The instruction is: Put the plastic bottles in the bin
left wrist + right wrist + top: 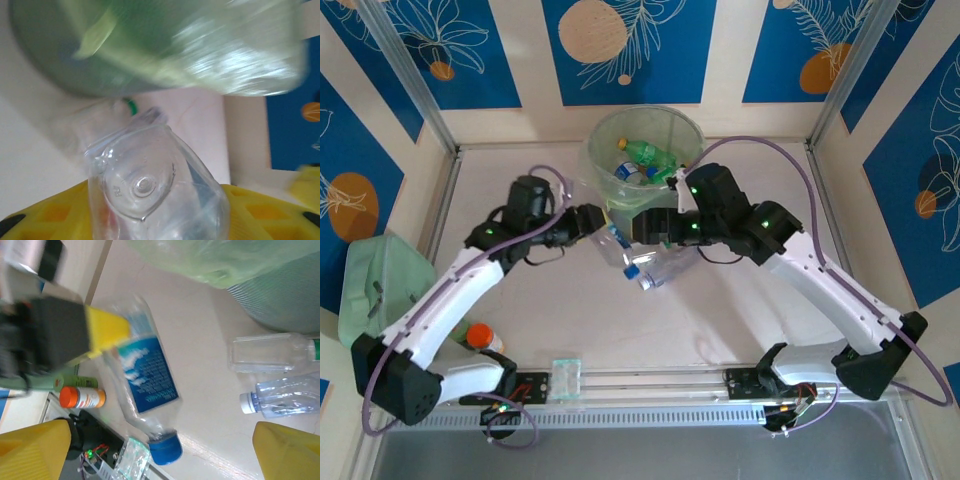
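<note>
My left gripper (603,228) is shut on a clear plastic bottle (617,248) with a blue label and a blue cap (165,447). In the left wrist view the bottle's base (142,182) sits between the yellow fingers (50,215). The right gripper (645,232) stands open beside it, its yellow fingers (285,450) wide apart with nothing between them. Two more clear bottles lie on the table by the bin: a square one (267,354) and a bluish one with a white cap (285,397). The round grey-green bin (610,130) at the back holds several bottles (645,160).
An orange-capped bottle (480,335) lies at the near left by the left arm's base. A mint-green container (375,285) sits at the left edge. A small clear piece (565,378) rests on the front rail. Walls close the table on three sides.
</note>
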{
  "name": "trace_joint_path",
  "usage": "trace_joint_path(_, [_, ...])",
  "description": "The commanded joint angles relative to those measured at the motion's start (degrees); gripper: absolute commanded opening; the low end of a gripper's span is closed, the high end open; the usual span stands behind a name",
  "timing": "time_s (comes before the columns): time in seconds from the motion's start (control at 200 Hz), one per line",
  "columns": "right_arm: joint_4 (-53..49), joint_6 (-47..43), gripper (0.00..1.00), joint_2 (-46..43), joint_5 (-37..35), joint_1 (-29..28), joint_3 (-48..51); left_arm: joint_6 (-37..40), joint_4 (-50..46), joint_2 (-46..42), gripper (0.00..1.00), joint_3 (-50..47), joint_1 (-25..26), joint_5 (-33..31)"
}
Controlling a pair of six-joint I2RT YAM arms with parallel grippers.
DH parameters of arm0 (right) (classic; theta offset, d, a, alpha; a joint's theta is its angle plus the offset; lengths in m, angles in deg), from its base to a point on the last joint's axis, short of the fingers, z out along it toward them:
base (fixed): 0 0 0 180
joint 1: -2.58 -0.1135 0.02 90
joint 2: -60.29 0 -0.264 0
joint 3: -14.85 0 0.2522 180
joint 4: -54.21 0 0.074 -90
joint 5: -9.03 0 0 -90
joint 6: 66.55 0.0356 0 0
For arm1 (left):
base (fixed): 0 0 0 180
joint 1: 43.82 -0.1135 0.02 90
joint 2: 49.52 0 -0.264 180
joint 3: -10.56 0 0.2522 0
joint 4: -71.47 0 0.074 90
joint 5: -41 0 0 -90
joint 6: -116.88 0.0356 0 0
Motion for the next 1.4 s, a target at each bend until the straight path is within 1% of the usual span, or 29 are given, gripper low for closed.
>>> trace_joint_path(0.0, [-1.55,-4.19,0.97,1.27,1.95,-2.7,-3.16,9.56,-5.09,-0.73,0.52,6.02,-0.79,6.17])
trace_joint_path(0.115, [-1.92,-5.32,0.99,2.83,1.51,-4.58,-4.83,11.33,-5.82,1.2,0.51,8.86,-0.79,10.94])
trace_joint_path(0.235, [-2.47,-6.21,0.98,4.52,0.87,-6.22,-6.24,11.4,-3.1,2.32,0.51,9.26,-0.79,16.82])
trace_joint_path(0.285, [-2.66,-6.3,0.98,4.93,0.29,-6.42,-6.71,11.49,-2.47,2.58,0.51,9.3,-0.79,18.36])
trace_joint_path(0.415, [-3.54,-7.03,0.97,6.55,-0.89,-7.33,-8.72,12.17,-4.05,3.64,0.53,10.08,-0.79,18.6])
trace_joint_path(0.535, [-4.53,-7.66,0.94,8.48,-1.96,-7.96,-10.44,11.61,-3.01,3.9,0.52,9.82,-0.79,19.63])
trace_joint_path(0.69, [-4.22,-7.46,0.92,9.75,-2.03,-8.31,-10.12,10.26,-0.6,3.66,0.52,9.26,-0.79,20.75])
trace_joint_path(0.95, [-2.39,-6.74,0.82,10.34,-1.03,-8.73,-9.24,6.81,4.43,3.22,0.52,6.18,-0.79,21.97])
trace_joint_path(1.125, [-1.87,-6.14,0.66,10.11,-1.02,-8.71,-8.94,5.29,6.75,3.41,0.52,5.81,-0.75,21.15])
trace_joint_path(1.171, [-1.63,-6.04,0.64,9.86,-1.1,-8.76,-8.74,4.63,7.67,3.51,0.55,5.86,-0.79,20.81])
trace_joint_path(1.246, [-0.99,-5.7,0.61,9.35,-1.35,-8.58,-8.47,3.27,9.6,3.29,0.65,6.22,-0.79,19.56])
trace_joint_path(1.316, [-0.59,-5.32,0.59,9.21,-1.15,-8.23,-8.5,1.77,12.03,2.56,0.81,6.68,-0.78,17.85])
trace_joint_path(1.361, [-0.38,-5.01,0.59,9.19,-0.95,-7.78,-8.79,1.57,11.79,1.93,0.93,7.64,-0.79,15.2])
trace_joint_path(1.371, [-0.37,-4.99,0.58,9.22,-0.94,-7.76,-8.84,1.63,11.61,1.72,0.98,7.76,-0.79,14.55])
trace_joint_path(1.396, [-0.26,-4.82,0.58,9.23,-0.72,-7.47,-9.14,1.86,11.18,1.19,1.0,8.44,-0.84,12.95])
